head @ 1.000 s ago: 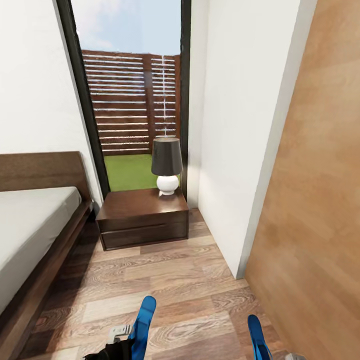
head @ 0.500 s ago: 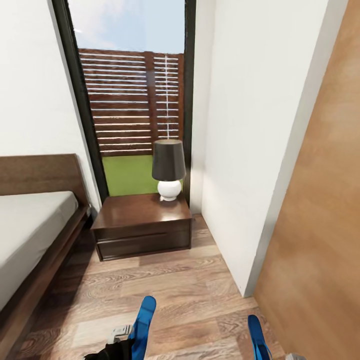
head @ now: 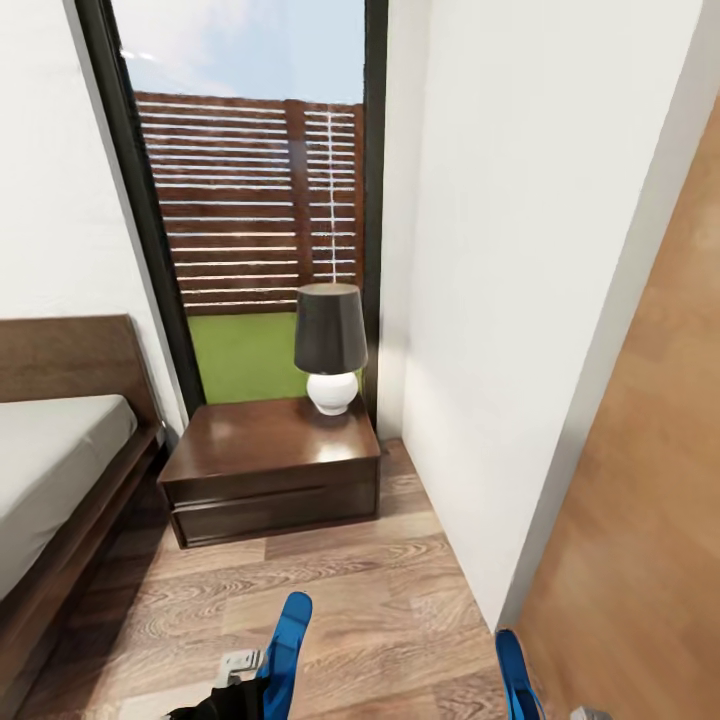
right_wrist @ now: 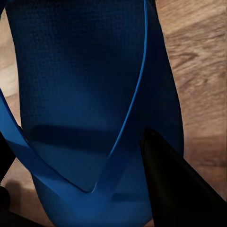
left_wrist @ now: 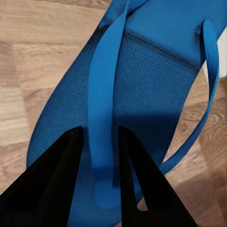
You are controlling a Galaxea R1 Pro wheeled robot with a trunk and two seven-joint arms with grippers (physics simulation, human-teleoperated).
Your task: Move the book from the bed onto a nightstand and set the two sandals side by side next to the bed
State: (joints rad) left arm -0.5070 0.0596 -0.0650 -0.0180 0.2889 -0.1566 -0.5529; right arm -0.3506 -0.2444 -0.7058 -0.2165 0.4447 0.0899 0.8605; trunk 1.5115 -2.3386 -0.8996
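Camera closer to nightstand (head: 270, 465) and panned right; nightstand and lamp (head: 330, 345) look larger, less bed (head: 50, 480) showing.

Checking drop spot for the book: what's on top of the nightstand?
On the nightstand: a lamp, dark shade, white round base, at its back right corner. The rest of the top shows bare wood. The spot under the lamp base is covered.

Wood-plank floor (head: 330, 580), nightstand (head: 270, 470) standing on it beside the bed (head: 50, 480), lamp (head: 330, 345) on the nightstand top (toward its back corner), mattress bare.
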